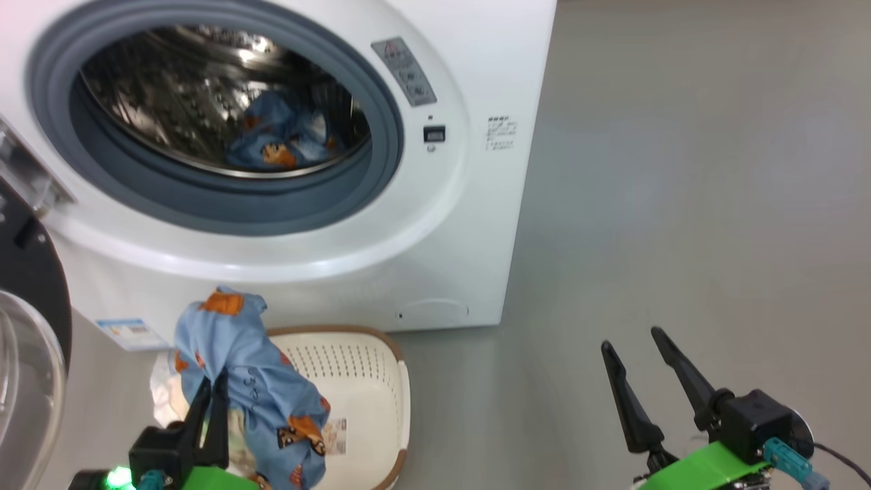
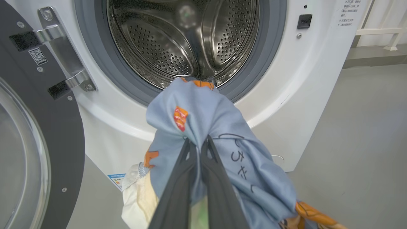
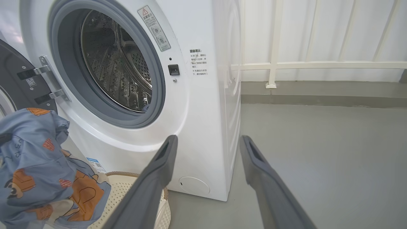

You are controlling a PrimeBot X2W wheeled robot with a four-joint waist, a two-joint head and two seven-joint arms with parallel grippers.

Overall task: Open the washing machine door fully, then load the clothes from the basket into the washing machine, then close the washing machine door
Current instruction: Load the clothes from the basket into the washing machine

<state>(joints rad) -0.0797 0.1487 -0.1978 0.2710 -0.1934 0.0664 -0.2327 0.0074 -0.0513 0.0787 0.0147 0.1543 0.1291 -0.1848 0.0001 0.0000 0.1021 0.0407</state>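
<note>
Loading step: the washing machine door (image 1: 30, 272) stands swung out to the left and one blue printed piece (image 1: 279, 139) lies in the drum (image 2: 178, 41). Judged mid-load.
Left gripper (image 1: 212, 382): fingers pinched tight on a light blue piece of the clothes (image 1: 245, 354), held up above the basket (image 1: 381, 381) and below the opening. The cloth drapes down both sides of the fingers, and a cream-white bit (image 2: 136, 194) hangs under it.
Right gripper (image 1: 631, 339): jaws spread wide, holding nothing, over bare floor (image 1: 680, 204) to the right of the washing machine (image 1: 476, 204).
Basket: on the floor just in front of the machine, its labelled bottom showing. Cannot tell whether more cloth lies under the held piece.
Next move, as judged: lift the held piece higher, carry it forward over the grey gasket (image 1: 224, 204) and well into the drum, then let go.
Watch: the hanging tail may snag on the gasket lip.
</note>
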